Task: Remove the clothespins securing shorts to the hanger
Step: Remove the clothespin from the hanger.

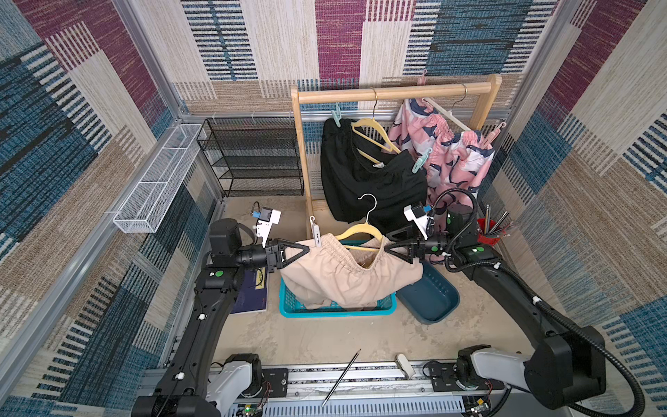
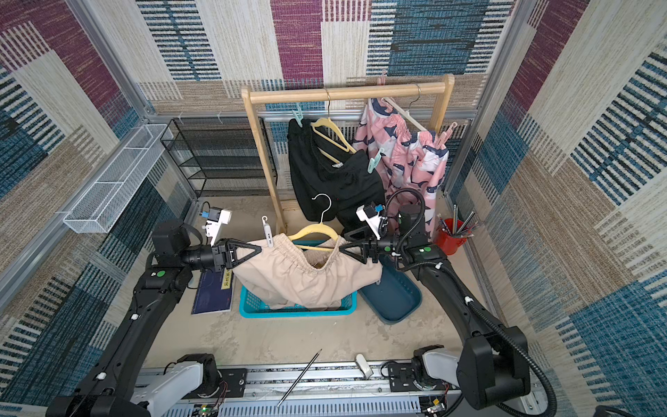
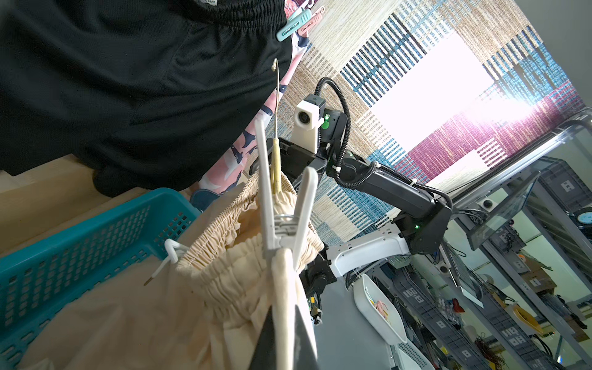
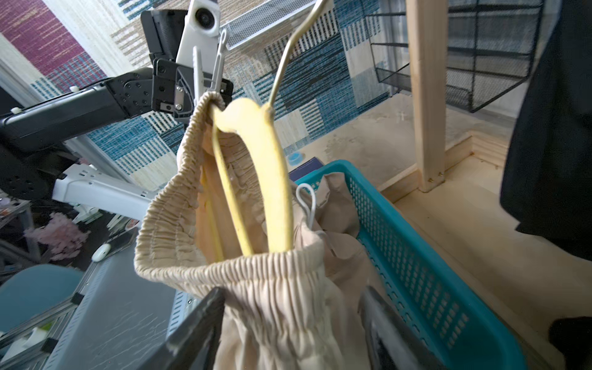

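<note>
Nearest the front rail, a thin dark stick (image 1: 341,377) lies slanted, with a small white piece (image 1: 405,365) near it; can't tell what that is. Next back on the worktop (image 1: 325,339) sits a teal basket (image 1: 382,308). A dark blue tub (image 1: 433,299) is just beside it on the right, and a navy notebook (image 1: 252,292) is on its left.

Above the basket, the beige shorts (image 1: 343,278) hang between both grippers, the lower part drooping into the basket. Left gripper (image 1: 307,250): jaws together, clamped on the fabric at the left end of the waistband. Just beside it, a white clothespin (image 1: 316,234) is pinned on the waistband, upright. Right gripper (image 1: 387,243): jaws apart, with the right end of the waistband bunched between them. A yellow hanger (image 1: 361,231) sits inside the waistband, its hook free in the air and off the rack.

Behind the right gripper stands a red cup (image 1: 488,234) of pens.

Farther back is the wooden rack (image 1: 393,92). Black shorts (image 1: 361,173) hang there on a second yellow hanger (image 1: 375,137), with a left mint clothespin (image 1: 336,115) and a right mint clothespin (image 1: 421,160) at the waistband ends. Pink printed shorts (image 1: 451,159) hang on a white hanger (image 1: 445,113), with a pink clothespin (image 1: 495,133) at the right end.

Far left are a black mesh shelf (image 1: 252,159) and a white wire tray (image 1: 158,180).
</note>
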You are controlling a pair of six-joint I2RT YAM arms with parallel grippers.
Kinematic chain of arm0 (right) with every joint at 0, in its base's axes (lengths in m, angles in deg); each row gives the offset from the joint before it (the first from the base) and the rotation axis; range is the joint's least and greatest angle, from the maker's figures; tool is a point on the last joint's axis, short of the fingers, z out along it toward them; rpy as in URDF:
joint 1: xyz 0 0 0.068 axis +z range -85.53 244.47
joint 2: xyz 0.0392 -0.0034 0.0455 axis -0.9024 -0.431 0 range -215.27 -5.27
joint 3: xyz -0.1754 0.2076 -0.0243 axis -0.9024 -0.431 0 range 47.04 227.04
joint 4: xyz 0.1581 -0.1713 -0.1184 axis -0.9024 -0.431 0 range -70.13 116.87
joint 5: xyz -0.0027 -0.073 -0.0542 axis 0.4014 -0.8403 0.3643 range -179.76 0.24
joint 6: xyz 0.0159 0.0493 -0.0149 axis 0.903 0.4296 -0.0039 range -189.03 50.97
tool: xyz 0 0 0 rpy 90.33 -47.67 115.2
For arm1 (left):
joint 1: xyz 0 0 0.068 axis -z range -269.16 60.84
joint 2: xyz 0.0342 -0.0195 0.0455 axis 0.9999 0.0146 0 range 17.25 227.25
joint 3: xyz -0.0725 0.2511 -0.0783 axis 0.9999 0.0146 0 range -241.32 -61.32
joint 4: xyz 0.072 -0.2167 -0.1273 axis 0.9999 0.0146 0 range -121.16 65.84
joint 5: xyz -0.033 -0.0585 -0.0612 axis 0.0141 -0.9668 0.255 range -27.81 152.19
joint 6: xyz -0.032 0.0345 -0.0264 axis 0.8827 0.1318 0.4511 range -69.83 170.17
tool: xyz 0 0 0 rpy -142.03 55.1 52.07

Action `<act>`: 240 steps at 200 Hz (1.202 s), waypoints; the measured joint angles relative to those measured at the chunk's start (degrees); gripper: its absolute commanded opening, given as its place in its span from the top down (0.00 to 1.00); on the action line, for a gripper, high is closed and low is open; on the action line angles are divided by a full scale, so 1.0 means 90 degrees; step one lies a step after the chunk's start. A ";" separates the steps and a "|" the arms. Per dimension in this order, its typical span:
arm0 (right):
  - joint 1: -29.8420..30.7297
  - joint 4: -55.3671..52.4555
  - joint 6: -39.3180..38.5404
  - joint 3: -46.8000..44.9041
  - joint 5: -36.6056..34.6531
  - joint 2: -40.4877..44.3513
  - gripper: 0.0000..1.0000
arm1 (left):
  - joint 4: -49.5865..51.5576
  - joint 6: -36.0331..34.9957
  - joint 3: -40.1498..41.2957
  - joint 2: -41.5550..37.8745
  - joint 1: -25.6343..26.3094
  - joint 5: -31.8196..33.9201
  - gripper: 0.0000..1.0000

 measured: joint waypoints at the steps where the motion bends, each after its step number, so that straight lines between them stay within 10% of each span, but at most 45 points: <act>1: 0.0019 0.0002 0.0000 0.0005 0.0007 -0.0019 0.33 | 0.0000 0.0000 0.0000 0.0000 0.0002 0.0000 1.00; 80: 0.0457 0.0379 -0.0044 0.0124 0.0537 -0.0515 1.00 | 0.0002 -0.0107 0.0000 -0.0002 0.0000 0.0168 0.96; 154: 0.0498 0.0333 -0.0117 0.0107 0.0593 -0.0287 1.00 | 0.0294 -0.0291 -0.0386 0.0114 -0.0010 0.0529 0.11; 240: 0.0495 -0.0141 -0.0136 0.0129 0.0532 -0.0087 1.00 | 0.0758 -0.0811 -0.1848 0.1290 -0.0036 0.0850 0.01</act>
